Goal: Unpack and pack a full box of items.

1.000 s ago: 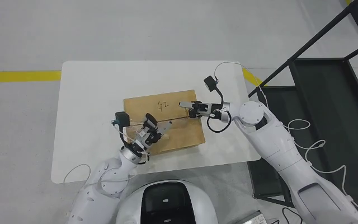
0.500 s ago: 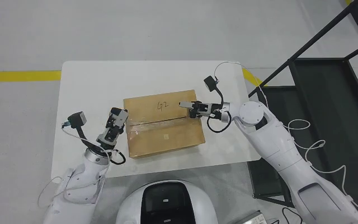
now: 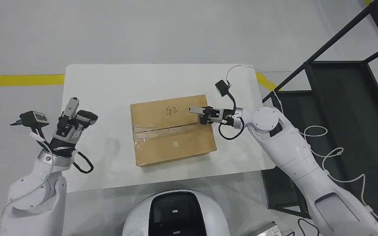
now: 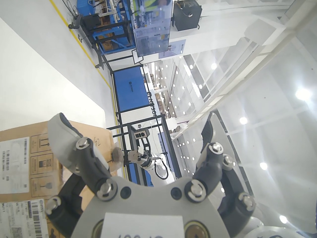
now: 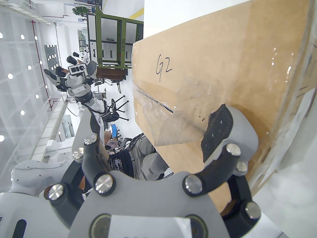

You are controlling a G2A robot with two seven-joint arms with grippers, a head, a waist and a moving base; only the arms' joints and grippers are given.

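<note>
A closed brown cardboard box with clear tape along its top seam stands mid-table. My right gripper is at the box's right side over the seam, open. In the right wrist view the box is close up, and one ribbed finger of the right gripper lies against its taped top while the other hangs off past the edge. My left gripper is at the table's left edge, well clear of the box, open and empty. In the left wrist view the left gripper points up and the labelled box side sits behind one finger.
The white table has bare room on all sides of the box. A black metal frame and steps stand just off its right edge. A yellow line runs along the floor to the left.
My left arm has swung away from the box's front left corner, out to the table's left edge. The right arm and the box have stayed put.
</note>
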